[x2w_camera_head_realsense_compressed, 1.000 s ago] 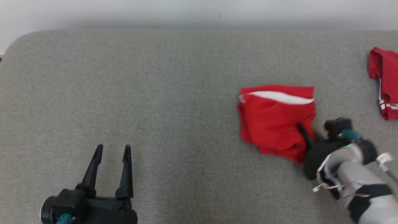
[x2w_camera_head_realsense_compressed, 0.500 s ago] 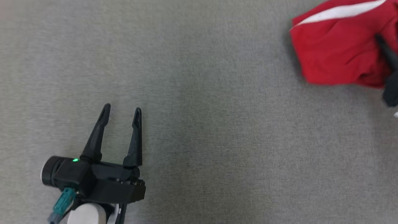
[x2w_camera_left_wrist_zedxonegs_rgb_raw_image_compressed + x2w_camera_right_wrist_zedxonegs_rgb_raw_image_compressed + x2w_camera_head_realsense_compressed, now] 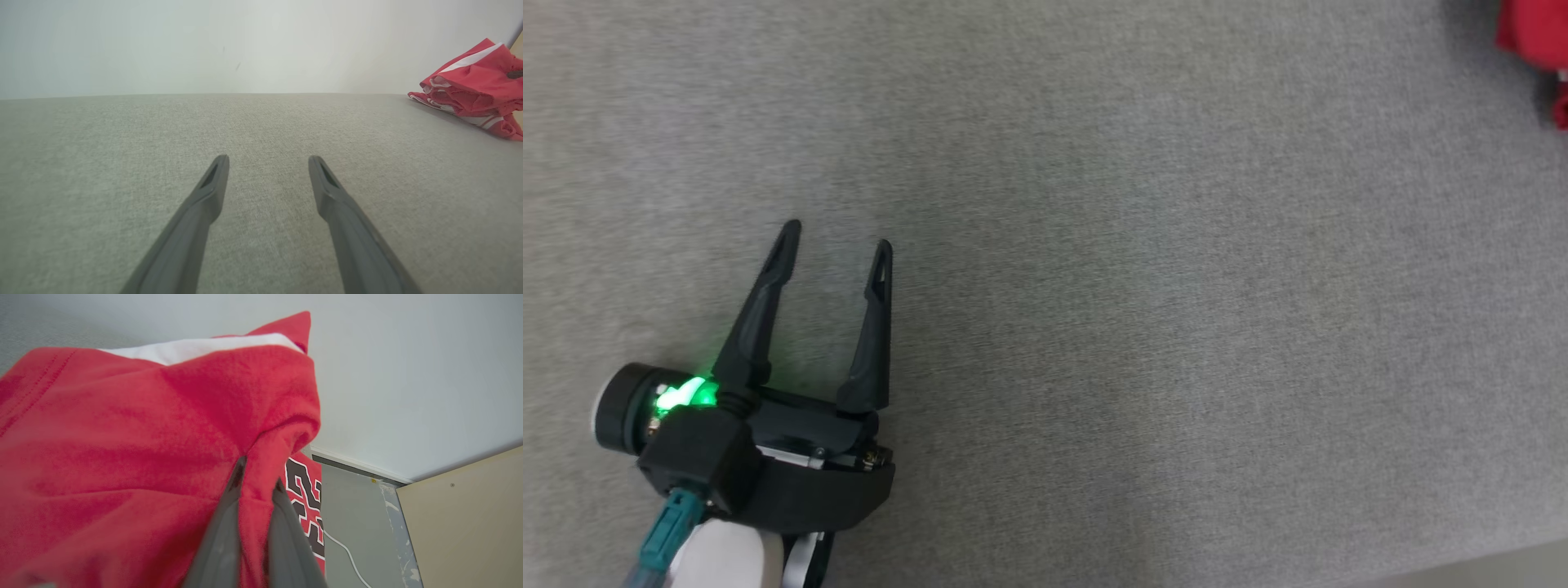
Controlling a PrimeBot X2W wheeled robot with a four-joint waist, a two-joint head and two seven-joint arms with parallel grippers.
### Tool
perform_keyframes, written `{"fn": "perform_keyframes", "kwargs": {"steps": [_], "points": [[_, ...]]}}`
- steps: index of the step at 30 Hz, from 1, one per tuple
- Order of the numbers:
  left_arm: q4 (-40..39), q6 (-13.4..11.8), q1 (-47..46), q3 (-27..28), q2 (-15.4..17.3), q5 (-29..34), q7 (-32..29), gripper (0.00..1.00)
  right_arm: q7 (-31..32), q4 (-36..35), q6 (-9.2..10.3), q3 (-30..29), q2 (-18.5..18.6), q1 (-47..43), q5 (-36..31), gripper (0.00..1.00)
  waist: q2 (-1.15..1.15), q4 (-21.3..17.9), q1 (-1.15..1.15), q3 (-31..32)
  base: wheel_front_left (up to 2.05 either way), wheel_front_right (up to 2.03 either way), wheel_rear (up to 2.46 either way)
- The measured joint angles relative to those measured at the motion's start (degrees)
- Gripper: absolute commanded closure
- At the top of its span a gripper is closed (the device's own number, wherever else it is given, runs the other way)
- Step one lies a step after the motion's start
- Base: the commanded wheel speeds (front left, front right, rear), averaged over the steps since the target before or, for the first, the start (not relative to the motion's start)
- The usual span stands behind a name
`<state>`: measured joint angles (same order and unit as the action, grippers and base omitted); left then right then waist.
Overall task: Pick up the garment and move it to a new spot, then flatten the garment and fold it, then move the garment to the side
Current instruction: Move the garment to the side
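Observation:
The garment (image 3: 143, 449) is red with a white band. In the right wrist view it hangs bunched in front of the camera, with my right gripper (image 3: 259, 471) shut on a fold of it. The head view catches just a red edge of the garment (image 3: 1531, 33) in the top right corner. From the left wrist view the garment (image 3: 476, 77) is a raised heap at the far right of the grey surface. My left gripper (image 3: 837, 233) stands open and empty at the lower left, far from the cloth, and its fingers (image 3: 212, 188) hover over bare surface.
A grey fabric-covered table (image 3: 1094, 327) spreads under both arms, backed by a pale wall (image 3: 245, 41). A second red garment with black numerals (image 3: 304, 498) lies just beyond the held one. A tan panel (image 3: 470, 522) and a white cable (image 3: 347, 551) are past the table's end.
The head camera has swung, so the garment has slid from the middle right to the top right corner of the picture. My right gripper stays shut on the cloth and the left stays open.

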<state>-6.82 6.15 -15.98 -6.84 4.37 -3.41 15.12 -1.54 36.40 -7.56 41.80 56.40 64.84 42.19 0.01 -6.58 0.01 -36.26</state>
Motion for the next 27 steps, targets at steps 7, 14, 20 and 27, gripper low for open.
{"fn": "perform_keyframes", "kwargs": {"steps": [7,14,20,27], "points": [[-3.2,0.0,0.0,-0.1,0.6,0.9,0.1,0.00,-0.4,3.4,0.00,-0.1,2.9,3.3,0.3,1.00,-0.02,-3.0,-0.02,-3.5,0.00,0.00,0.00],[-4.4,0.2,-0.1,-0.3,1.2,1.1,0.4,0.00,-1.2,8.1,0.00,1.4,2.7,7.0,-1.0,1.00,-0.03,-3.9,-0.03,-5.5,0.00,0.00,0.00],[-4.5,0.4,-0.4,-0.6,1.1,1.1,0.4,0.00,-4.7,14.5,0.00,1.8,0.6,9.8,-3.2,0.00,-0.03,-3.1,-0.02,-5.7,0.00,0.00,0.00],[-2.2,0.4,-0.4,0.2,0.6,0.1,0.3,0.00,-11.1,19.1,0.00,0.8,-3.3,12.2,-6.2,0.00,-0.01,-2.8,0.00,-3.1,0.00,0.00,0.00]]}}
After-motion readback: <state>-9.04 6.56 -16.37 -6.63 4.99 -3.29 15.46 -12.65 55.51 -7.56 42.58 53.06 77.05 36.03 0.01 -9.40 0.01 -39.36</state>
